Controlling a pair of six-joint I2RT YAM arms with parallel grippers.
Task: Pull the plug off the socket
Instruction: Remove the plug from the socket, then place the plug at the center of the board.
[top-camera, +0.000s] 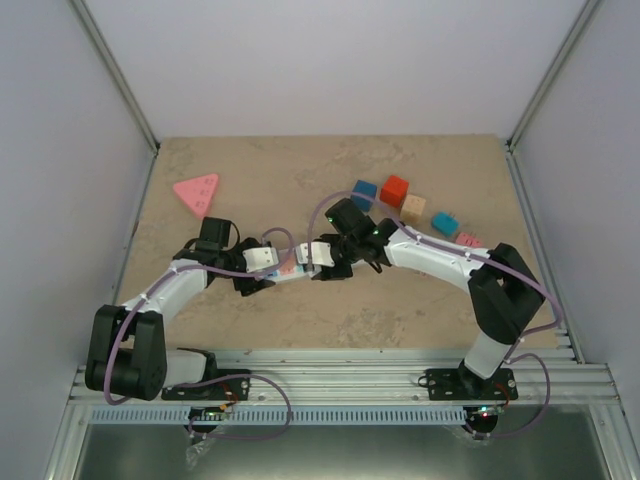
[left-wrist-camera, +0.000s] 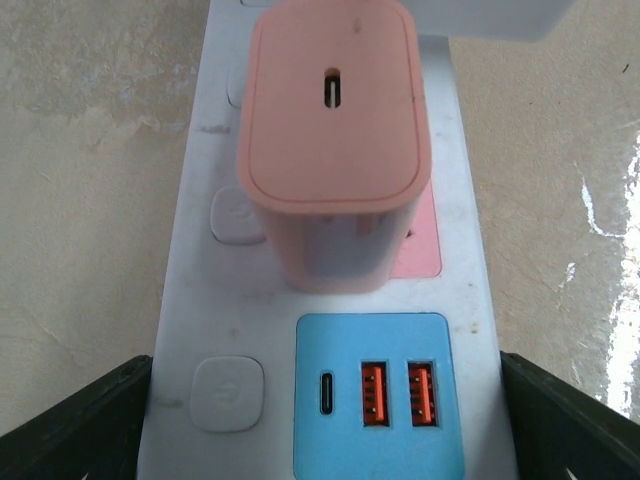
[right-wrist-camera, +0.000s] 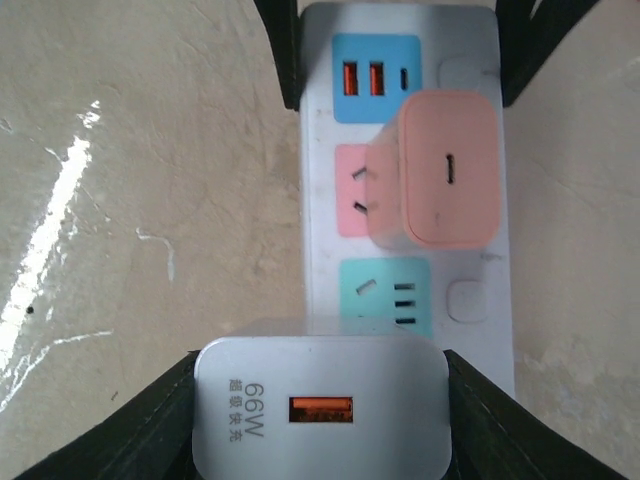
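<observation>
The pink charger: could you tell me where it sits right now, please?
In the left wrist view the pink charger stands centre frame on the power strip, plugged into the pink outlet just beyond the blue USB panel.

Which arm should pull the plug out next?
Right. The right end effector has its fingers on both sides of the grey 66W charger, while the left end effector straddles the power strip, likely steadying it.
</observation>
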